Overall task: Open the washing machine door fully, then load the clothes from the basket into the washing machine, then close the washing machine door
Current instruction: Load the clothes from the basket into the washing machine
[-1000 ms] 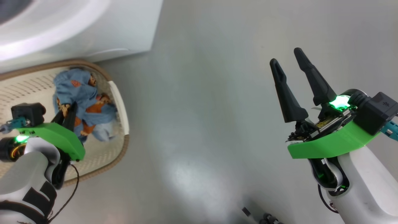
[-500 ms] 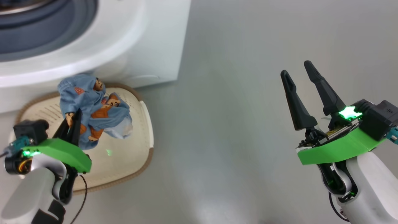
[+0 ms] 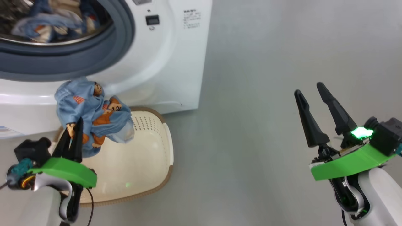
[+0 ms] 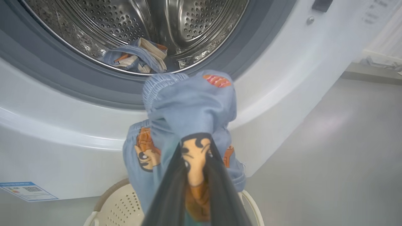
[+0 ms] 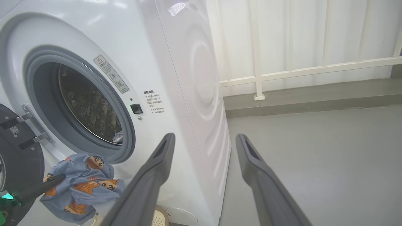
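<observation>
Grey floor (image 3: pixel 251 94) lies bare to the right of the washer (image 3: pixel 176 62), which stands just ahead of the left claw (image 3: pixel 74 131). That claw is clamped on a blue printed bundle (image 3: pixel 94 116), which bulges above and ahead of its fingertips and hangs clear of the basket (image 3: pixel 169 175) below. A second bundle (image 4: pixel 138 58) lies in the drum (image 4: pixel 125 28), up and ahead of the claw. What shows of the basket looks empty, so this seems to be the last load, midway between basket and drum.

The next move likely calls for a lift and a forward reach, so that the cloth clears the lower lip of the grey gasket (image 3: pixel 62 62) before release. The drooping folds beneath the claw could catch on that lip or brush the washer's white front. The door (image 5: pixel 19 166) stands swung open past the claw on its left, leaving the mouth free. The right claw (image 3: pixel 309 88) is well apart to the right, fingers spread and empty over open floor, out of the way.
</observation>
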